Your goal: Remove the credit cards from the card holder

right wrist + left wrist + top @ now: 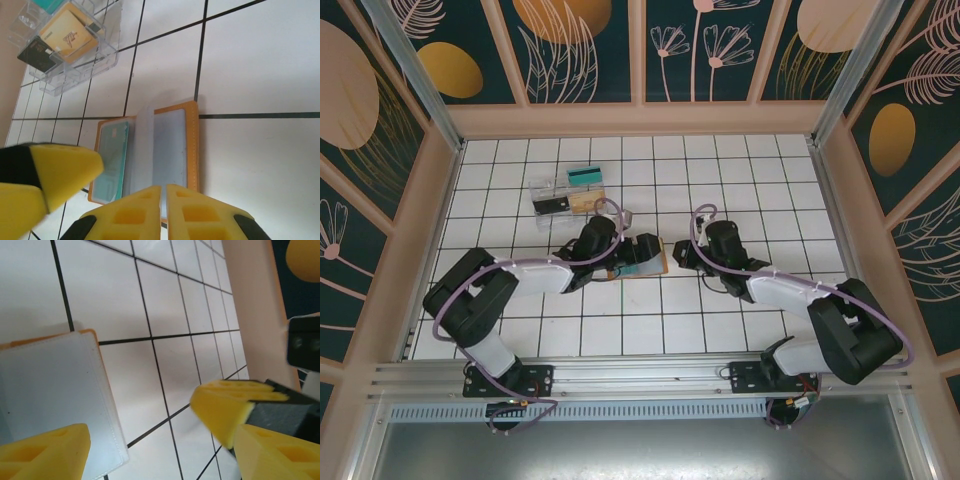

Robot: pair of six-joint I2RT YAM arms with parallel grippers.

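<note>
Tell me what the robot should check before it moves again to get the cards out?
1. Card holder lying open: ok.
2. A card to grab: ok, a teal card sits in one pocket.
3. Left hand open and ready: ok.
4. Right hand open: not ok, its fingers are close together at the holder's edge.
5. Right hand gripping the holder: cannot tell.
6. Clear tray out of the way: ok, it sits apart from the holder.
</note>
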